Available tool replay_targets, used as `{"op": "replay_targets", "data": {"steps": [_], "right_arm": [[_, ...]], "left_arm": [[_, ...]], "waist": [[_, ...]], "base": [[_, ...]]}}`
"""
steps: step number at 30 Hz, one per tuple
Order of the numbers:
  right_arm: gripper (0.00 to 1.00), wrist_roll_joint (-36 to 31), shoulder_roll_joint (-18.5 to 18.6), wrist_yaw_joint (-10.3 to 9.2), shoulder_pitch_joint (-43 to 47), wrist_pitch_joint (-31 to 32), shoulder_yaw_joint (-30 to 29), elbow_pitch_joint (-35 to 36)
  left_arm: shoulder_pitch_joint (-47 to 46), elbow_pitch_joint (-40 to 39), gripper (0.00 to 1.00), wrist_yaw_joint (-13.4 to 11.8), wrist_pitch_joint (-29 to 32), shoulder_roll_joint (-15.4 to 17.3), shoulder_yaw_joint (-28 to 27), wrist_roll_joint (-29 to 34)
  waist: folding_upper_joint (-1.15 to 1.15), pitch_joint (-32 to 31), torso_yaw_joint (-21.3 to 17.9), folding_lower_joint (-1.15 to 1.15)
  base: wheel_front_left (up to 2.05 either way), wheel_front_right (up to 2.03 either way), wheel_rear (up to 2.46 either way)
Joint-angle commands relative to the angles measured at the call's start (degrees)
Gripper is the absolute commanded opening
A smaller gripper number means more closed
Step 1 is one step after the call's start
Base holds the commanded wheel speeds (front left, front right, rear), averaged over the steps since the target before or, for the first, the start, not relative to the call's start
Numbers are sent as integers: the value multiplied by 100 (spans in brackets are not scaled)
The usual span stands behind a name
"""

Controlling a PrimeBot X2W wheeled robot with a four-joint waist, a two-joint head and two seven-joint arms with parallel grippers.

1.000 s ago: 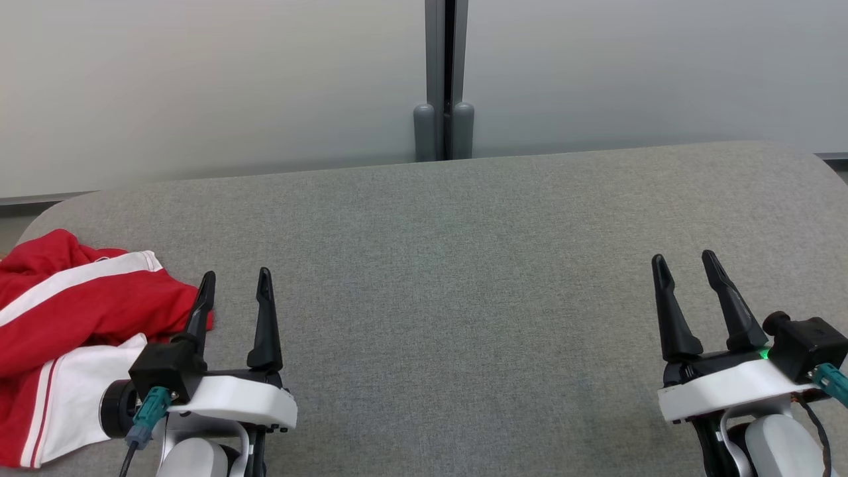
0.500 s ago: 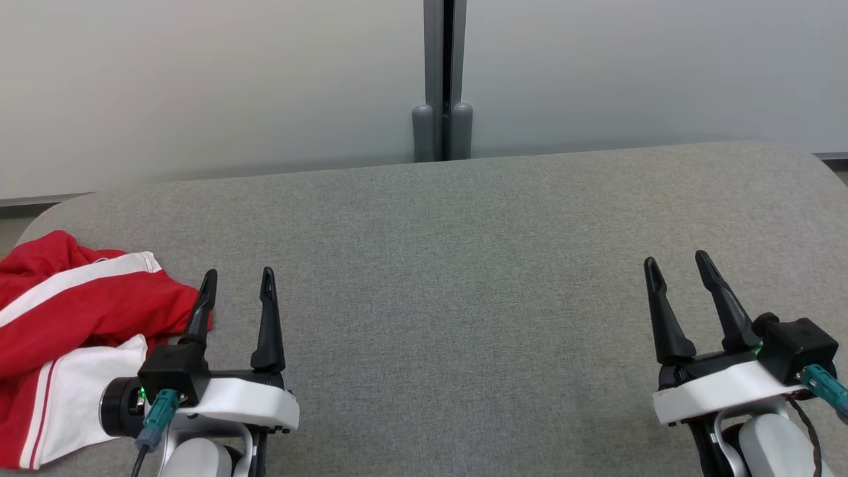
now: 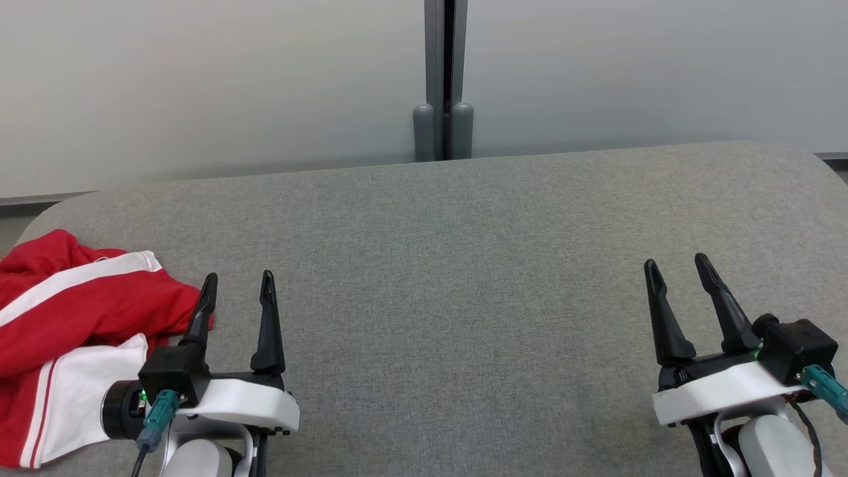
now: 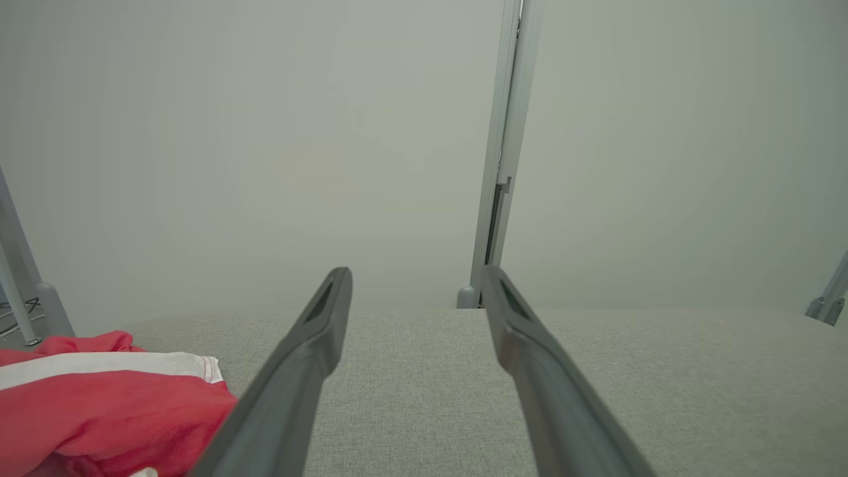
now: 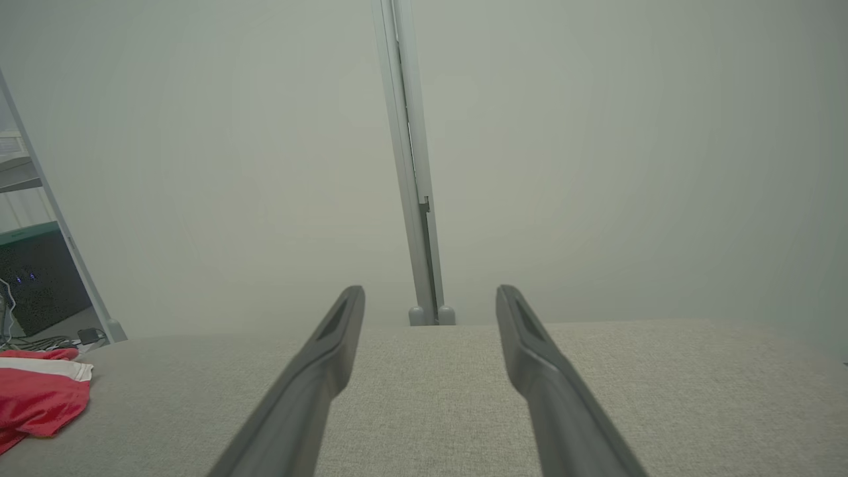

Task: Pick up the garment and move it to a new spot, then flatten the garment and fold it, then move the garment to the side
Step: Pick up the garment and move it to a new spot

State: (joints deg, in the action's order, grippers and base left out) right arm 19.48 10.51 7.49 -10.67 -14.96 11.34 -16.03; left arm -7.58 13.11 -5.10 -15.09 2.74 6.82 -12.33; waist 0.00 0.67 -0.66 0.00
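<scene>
A red garment (image 3: 79,318) with white stripes and a white panel lies crumpled at the left edge of the grey table (image 3: 450,265). It also shows low at the left of the left wrist view as a red garment (image 4: 99,411), and far left in the right wrist view as a red garment (image 5: 36,394). My left gripper (image 3: 238,281) stands open just right of the cloth, its left finger close to the red hem, nothing between the fingers. My right gripper (image 3: 676,265) is open at the lower right, far from the garment.
Pale wall panels with a grey post (image 3: 444,79) rise behind the table's far edge. The table's rounded corners lie at far left and far right. A dark box and cables (image 5: 40,291) sit beyond the table's left side.
Both grippers shifted very slightly, the right one a little to the left and the left wrist a little lower. The garment has not moved.
</scene>
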Motion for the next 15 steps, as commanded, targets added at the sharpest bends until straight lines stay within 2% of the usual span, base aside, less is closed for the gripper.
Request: {"op": "replay_targets", "data": {"steps": [1, 8, 15], "right_arm": [[100, 10, 34, 0, -55, -34, -3, -9], [100, 59, 16, 0, -22, -34, -28, 35], [100, 124, 34, 0, 32, -34, -36, 144]], "left_arm": [[-115, 11, 100, -7, -12, 26, -13, -45], [-142, 84, 100, 20, -12, 26, -31, -16], [-201, 141, 100, -18, -8, 25, -43, -11]], "waist": [[0, 4, 5, 0], [0, 48, 120, 0], [0, 139, 550, 0]], "base": [[0, 0, 0], [0, 0, 0], [0, 0, 0]]}}
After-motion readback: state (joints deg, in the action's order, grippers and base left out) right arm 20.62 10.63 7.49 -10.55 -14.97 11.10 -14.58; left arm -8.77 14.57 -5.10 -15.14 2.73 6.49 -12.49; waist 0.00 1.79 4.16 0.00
